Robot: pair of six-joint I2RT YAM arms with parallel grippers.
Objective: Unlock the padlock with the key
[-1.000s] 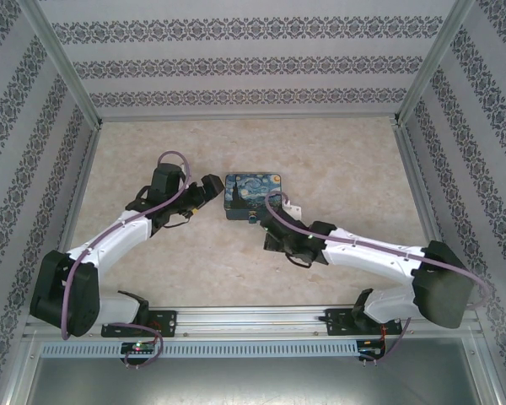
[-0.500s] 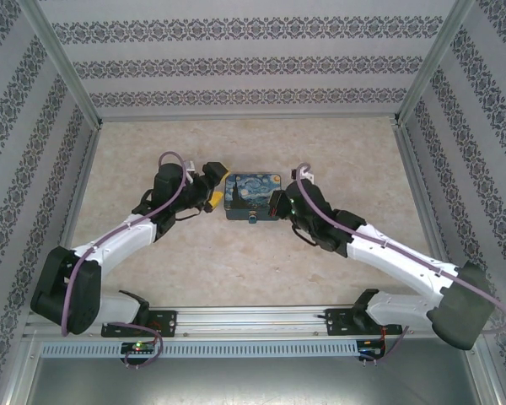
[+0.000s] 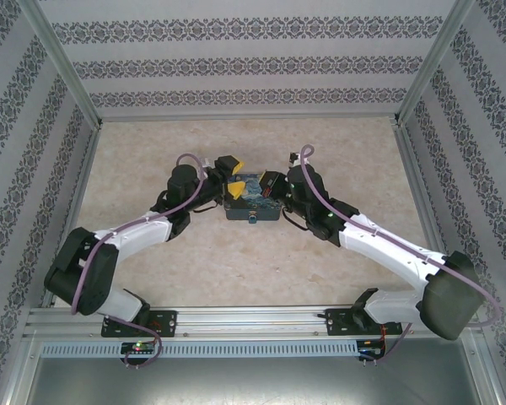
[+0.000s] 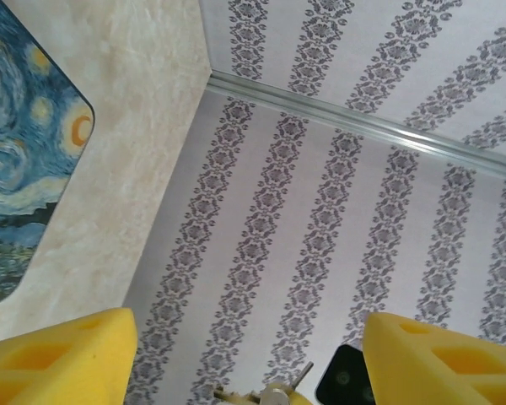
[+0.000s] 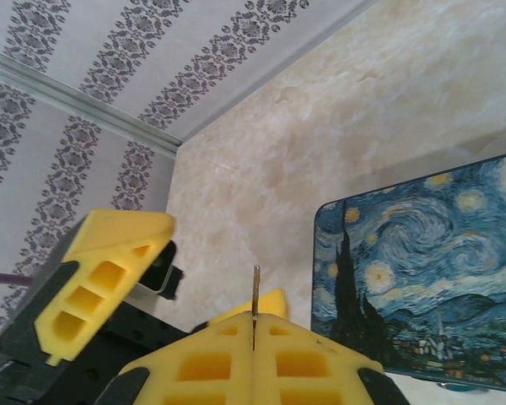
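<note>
The tiny teal padlock (image 3: 252,219) hangs at the front edge of the Starry Night tin (image 3: 251,201). My right gripper (image 5: 255,333) is shut on the thin silvery key (image 5: 255,291), whose blade sticks out past the closed yellow pads. In the top view the right gripper (image 3: 266,192) is over the tin's right part. My left gripper (image 3: 234,175) is open over the tin's left end, facing the right one. In the left wrist view its yellow fingers (image 4: 59,359) stand wide apart, and the key (image 4: 266,393) shows low between them.
The tin (image 5: 430,270) lies on the beige marbled table (image 3: 337,160). Patterned walls close in the back and both sides. The left gripper's yellow finger (image 5: 101,278) is close beside the key tip in the right wrist view.
Both arms have swung inward to the tin. The left gripper moved right over its left end, and the right gripper, holding the key, moved from in front of the tin to over its right part.
</note>
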